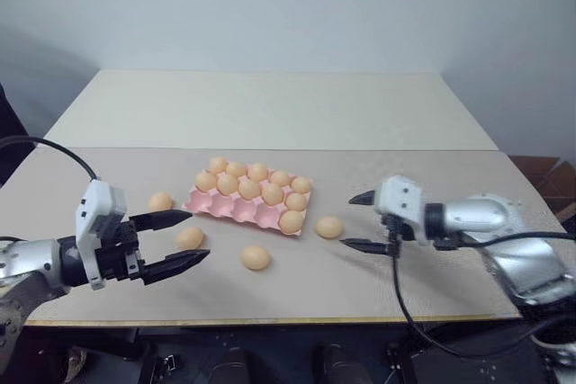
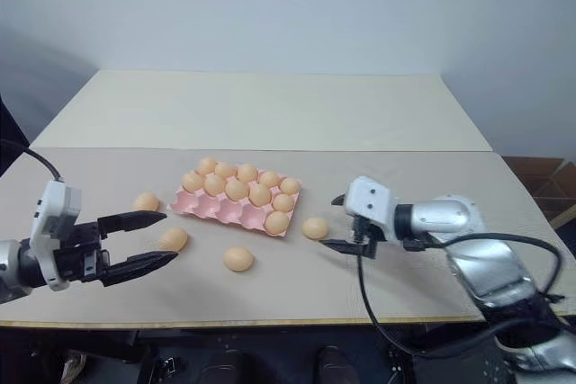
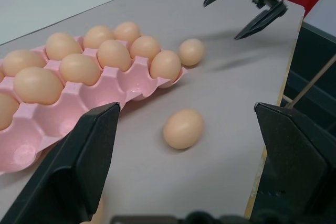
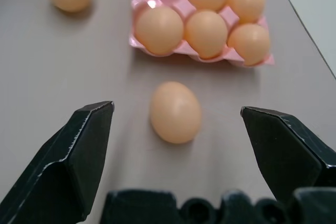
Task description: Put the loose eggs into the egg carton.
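Bench (image 1: 423,267) beige, no readable writing anywhere. Egg carton (image 1: 229,208) pink, centre, mostly filled; near row looks empty except one cup. Left end effector (image 1: 171,240) wide, empty, at 8 o'clock. Right end effector (image 1: 369,220) wide, empty, at 4 o'clock. Loose eggs: right egg (image 1: 328,227) at 4 o'clock, unobstructed; front egg (image 1: 256,257) at 6; two left eggs (image 1: 189,237) at 8.

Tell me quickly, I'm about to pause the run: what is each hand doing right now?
Left hand: open, holding nothing.
Right hand: open, holding nothing, a loose egg lying ahead of it.
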You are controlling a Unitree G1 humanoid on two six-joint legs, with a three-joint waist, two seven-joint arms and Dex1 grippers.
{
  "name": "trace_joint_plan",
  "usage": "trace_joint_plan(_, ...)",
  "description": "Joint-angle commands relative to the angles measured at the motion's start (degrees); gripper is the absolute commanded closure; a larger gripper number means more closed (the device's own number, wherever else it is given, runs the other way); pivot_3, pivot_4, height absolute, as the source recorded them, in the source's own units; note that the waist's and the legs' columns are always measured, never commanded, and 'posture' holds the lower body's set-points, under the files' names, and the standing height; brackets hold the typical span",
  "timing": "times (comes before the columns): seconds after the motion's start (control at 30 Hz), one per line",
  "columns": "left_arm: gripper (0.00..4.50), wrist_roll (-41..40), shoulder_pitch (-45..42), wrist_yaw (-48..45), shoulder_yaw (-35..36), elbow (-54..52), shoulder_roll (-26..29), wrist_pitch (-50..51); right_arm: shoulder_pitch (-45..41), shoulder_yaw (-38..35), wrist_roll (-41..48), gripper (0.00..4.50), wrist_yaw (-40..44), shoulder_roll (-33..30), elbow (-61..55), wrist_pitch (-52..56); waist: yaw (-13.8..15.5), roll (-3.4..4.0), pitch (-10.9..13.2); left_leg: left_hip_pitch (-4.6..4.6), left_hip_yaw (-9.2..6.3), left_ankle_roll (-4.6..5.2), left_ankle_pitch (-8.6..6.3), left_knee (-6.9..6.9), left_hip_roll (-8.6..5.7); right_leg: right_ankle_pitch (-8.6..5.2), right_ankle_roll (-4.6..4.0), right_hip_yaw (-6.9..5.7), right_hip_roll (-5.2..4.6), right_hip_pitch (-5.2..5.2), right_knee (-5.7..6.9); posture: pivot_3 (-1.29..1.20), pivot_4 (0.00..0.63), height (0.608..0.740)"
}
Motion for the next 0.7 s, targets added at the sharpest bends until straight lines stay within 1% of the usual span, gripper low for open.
trace_joint_plan(0.03,0.03,0.88,-1.36,-1.26,-0.38,0.75,0.77,-1.79,-3.55,3.54,-5.11,0.0,-1.76,3.06,4.34,-2.01,-0.01,0.0,0.0,0.0,0.0,0.0,0.0,0.0,0.0,0.0,0.0,0.0,0.01,0.0,0.0,0.0,0.15,0.74)
trace_joint_plan(0.13,0.03,1.42,-2.05,-1.92,-1.31,1.42,0.88,-2.28,-5.42,6.3,-8.74,0.0,-2.42,5.15,7.82,-2.4,-0.01,0.0,0.0,-0.06,0.0,0.0,0.0,-0.01,0.01,0.14,0.22,-0.01,0.02,-0.03,-0.01,0.0,0.15,0.74)
trace_joint_plan(0.3,0.03,3.22,-4.59,-3.08,-3.64,3.73,0.97,-3.67,-6.75,9.29,-12.56,0.0,-1.33,6.87,10.63,-3.05,0.1,0.0,0.0,-0.05,0.0,0.0,0.0,0.0,0.0,0.14,0.22,-0.03,0.01,-0.02,0.0,0.0,0.15,0.74)
trace_joint_plan(0.4,0.0,3.7,-5.25,-3.45,-4.45,4.15,0.62,-4.04,-6.94,8.8,-12.65,0.58,-1.51,8.45,11.24,-2.99,0.03,0.0,0.0,-0.05,0.0,0.0,0.0,0.0,0.02,0.15,0.22,-0.03,0.03,-0.03,0.02,0.0,0.15,0.74)
trace_joint_plan(0.57,0.0,4.92,-4.42,-4.29,-4.41,4.16,0.73,-5.21,-4.97,6.62,-11.24,2.27,-1.13,8.37,7.34,-1.75,-0.12,0.0,0.0,-0.06,0.0,0.0,0.0,0.0,0.02,0.2,0.3,-0.02,0.04,-0.03,0.01,0.0,0.15,0.74)
trace_joint_plan(0.6,0.0,5.17,-4.46,-4.41,-4.35,4.33,0.76,-5.36,-4.66,6.15,-11.05,2.51,-1.11,8.15,6.51,-1.55,-0.1,0.0,0.0,-0.05,0.0,0.0,0.0,0.0,0.02,0.2,0.3,-0.02,0.04,-0.03,0.01,0.0,0.15,0.74)
trace_joint_plan(0.63,0.0,5.37,-4.49,-4.52,-4.29,4.42,0.74,-5.43,-4.44,5.78,-10.94,2.6,-1.06,8.05,5.93,-1.34,-0.07,0.01,0.0,-0.06,0.0,0.0,0.0,0.0,0.02,0.2,0.31,-0.03,0.04,-0.03,0.01,0.0,0.15,0.74)
trace_joint_plan(0.7,0.0,5.31,-4.19,-4.62,-3.47,4.47,0.78,-5.34,-5.95,3.19,-9.07,2.6,-0.04,7.39,4.09,-0.69,-0.04,0.01,0.0,-0.05,0.0,0.0,0.0,0.0,0.02,0.2,0.3,-0.03,0.03,-0.02,0.02,0.0,0.15,0.74)
